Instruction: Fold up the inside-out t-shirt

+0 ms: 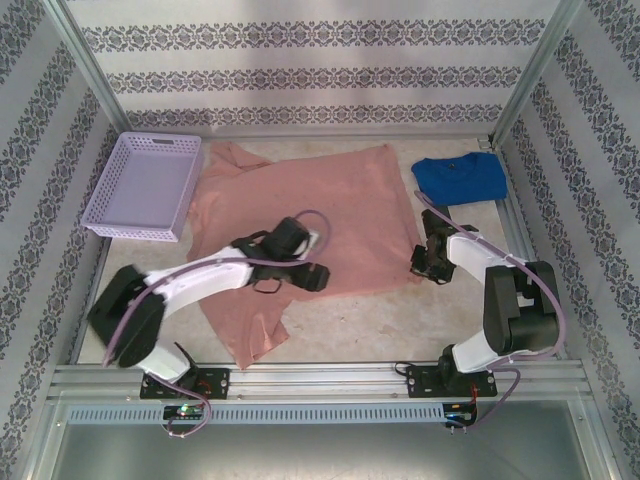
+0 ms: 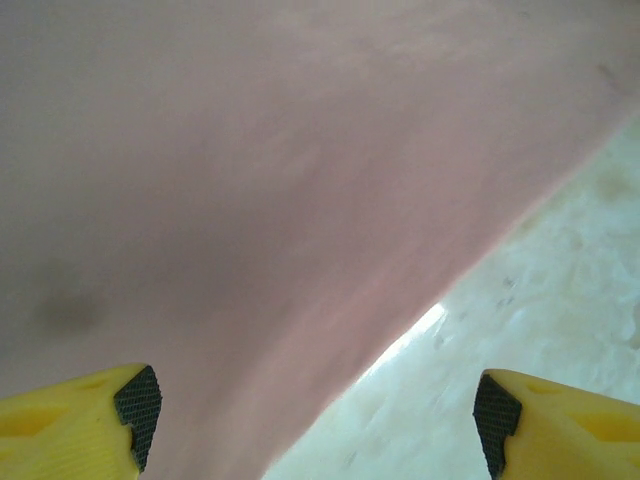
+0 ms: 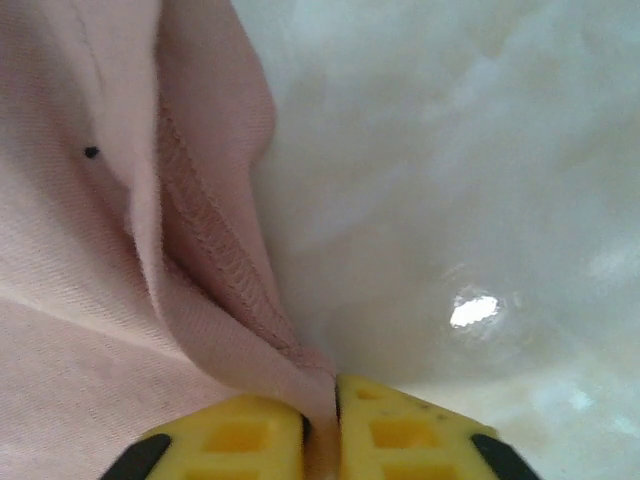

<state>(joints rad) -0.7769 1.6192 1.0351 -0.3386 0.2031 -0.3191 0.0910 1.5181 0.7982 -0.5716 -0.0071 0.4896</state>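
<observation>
No legible text, label, brand, number or sign is showing in any view. The inside-out t-shirt (image 1: 340,200) is presenting plain salmon-pink fabric, with no lettering readable on it. The wall panels (image 1: 300,60) are displaying repeating ornamental bands only, not characters.

Two t-shirts lie on the desk (image 1: 370,330): one salmon-pink t-shirt (image 1: 340,200) just right of the single lilac basket (image 1: 145,190), and one bright blue t-shirt (image 1: 460,178) farther right, well apart from that basket. Two arms stand there, the left arm (image 1: 190,280) and the right arm (image 1: 510,300). Each carries one tool, so there are two tools: the left tool (image 2: 315,410) and the right tool (image 3: 335,420).
</observation>
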